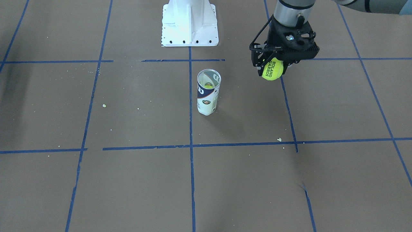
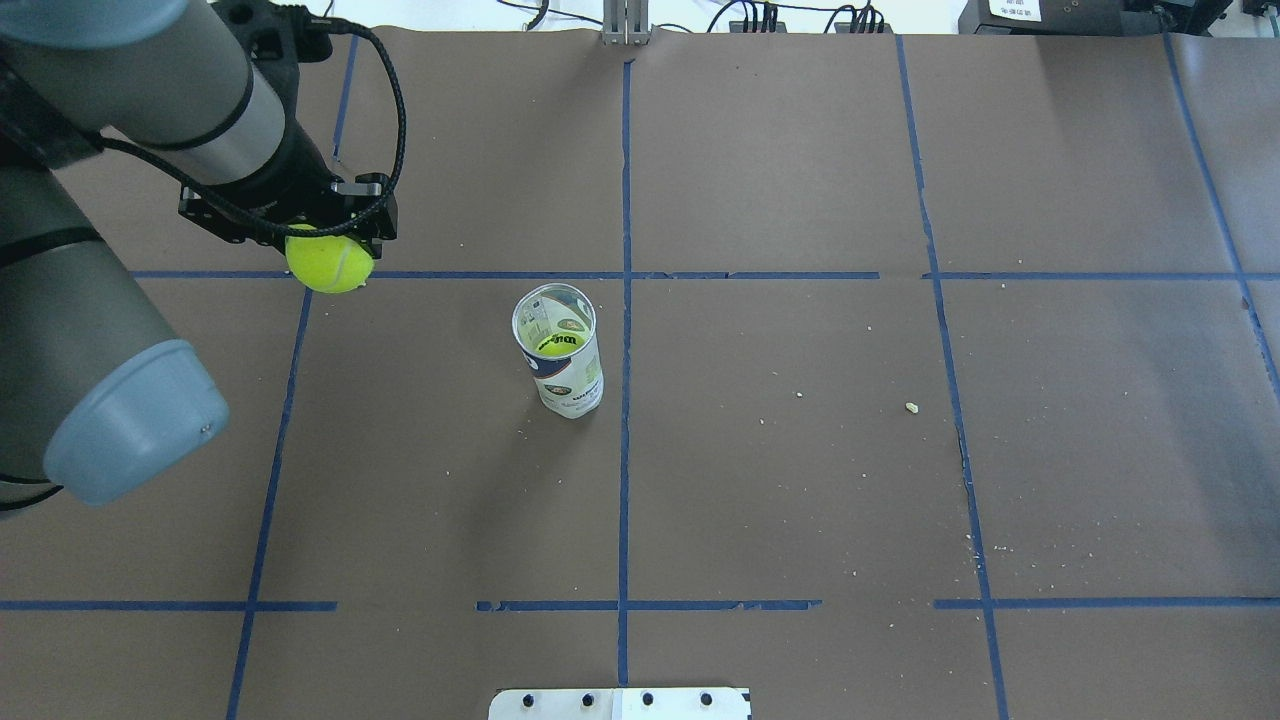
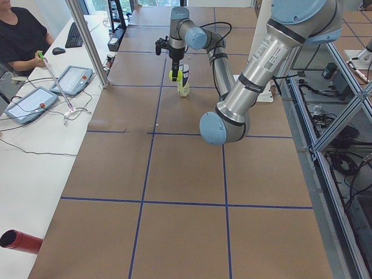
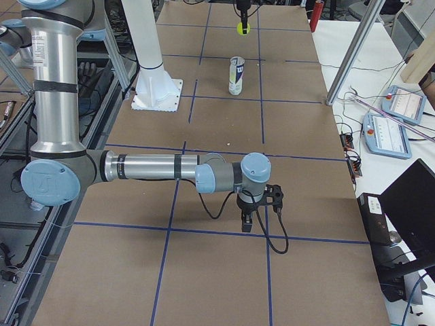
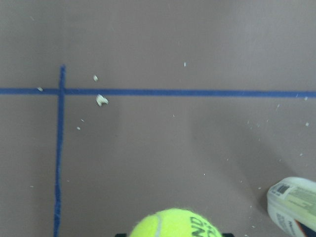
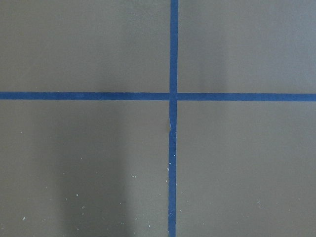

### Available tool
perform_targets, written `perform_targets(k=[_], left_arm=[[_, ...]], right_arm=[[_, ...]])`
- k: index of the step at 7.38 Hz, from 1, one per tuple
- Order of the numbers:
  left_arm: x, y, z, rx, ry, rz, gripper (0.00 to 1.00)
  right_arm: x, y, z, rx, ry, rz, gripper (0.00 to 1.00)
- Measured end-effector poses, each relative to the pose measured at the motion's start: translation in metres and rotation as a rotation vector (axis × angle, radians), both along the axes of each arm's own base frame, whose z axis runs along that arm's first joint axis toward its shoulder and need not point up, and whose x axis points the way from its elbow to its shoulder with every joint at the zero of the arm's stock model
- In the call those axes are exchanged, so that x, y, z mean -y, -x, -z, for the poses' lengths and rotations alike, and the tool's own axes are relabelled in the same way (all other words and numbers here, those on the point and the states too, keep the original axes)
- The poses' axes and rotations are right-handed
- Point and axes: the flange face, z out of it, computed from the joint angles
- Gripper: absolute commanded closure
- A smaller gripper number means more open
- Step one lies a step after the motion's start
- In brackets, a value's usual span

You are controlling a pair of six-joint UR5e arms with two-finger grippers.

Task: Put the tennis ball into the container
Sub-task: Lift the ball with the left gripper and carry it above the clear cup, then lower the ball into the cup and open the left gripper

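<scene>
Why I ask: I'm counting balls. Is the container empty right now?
No, the overhead view shows a yellow-green ball lying inside the container, seen through its open top.

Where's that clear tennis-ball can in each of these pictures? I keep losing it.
Front-facing: the can stands about centre.
Overhead: can, just left of centre.
Exterior left: can, top middle, far away.
Exterior right: can, top middle.
Left wrist: can, cut off at lower-right corner.
Right wrist: not in it.
Landmark: the held tennis ball nearby.
</scene>
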Motion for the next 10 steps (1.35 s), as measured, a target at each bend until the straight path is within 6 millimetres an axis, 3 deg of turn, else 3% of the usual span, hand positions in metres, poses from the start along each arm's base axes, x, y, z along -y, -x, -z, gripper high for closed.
perform_targets(k=[2, 4, 7, 10], left_arm=[[0.005, -0.011, 0.043, -0.043, 0.058, -0.008, 1.00], [0.002, -0.056, 0.070, -0.063, 0.118, -0.021, 1.00], [0.011, -0.106, 0.070, -0.091, 0.126, -0.035, 1.00], [0.006, -0.129, 0.063, -0.095, 0.124, -0.065, 1.00]], right_arm=[[0.000, 0.000, 0.000, 0.000, 0.000, 0.000, 0.00], [0.000, 0.000, 0.000, 0.000, 0.000, 0.000, 0.00], [0.000, 0.000, 0.000, 0.000, 0.000, 0.000, 0.00], [0.000, 0.000, 0.000, 0.000, 0.000, 0.000, 0.00]])
